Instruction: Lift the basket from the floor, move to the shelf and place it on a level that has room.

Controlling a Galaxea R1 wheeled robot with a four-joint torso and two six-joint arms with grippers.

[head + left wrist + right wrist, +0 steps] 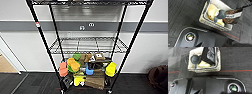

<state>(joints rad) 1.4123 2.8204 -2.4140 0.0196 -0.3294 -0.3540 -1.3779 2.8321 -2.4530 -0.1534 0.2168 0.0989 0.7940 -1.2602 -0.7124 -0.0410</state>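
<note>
Basket [216, 25] on the floor [184, 13], below both my wrists.
It sits on grey carpet, between my arms, neither plainly nearer. I can't tell either gripper's state. The shelf [87, 46] stands ahead, its middle level [87, 44] bare.

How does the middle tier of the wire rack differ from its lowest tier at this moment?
The middle tier carries nothing on its silver-grey wire grid, while the lowest tier is piled with things: orange, yellow, green and blue pieces and brown boxes. The middle tier's grid shows plainly against the pale wall, whereas the load hides most of the lowest tier's grid. The lowest tier sits just above the dark floor; the middle tier hangs well above it. Both are held between the rack's black posts.
</note>
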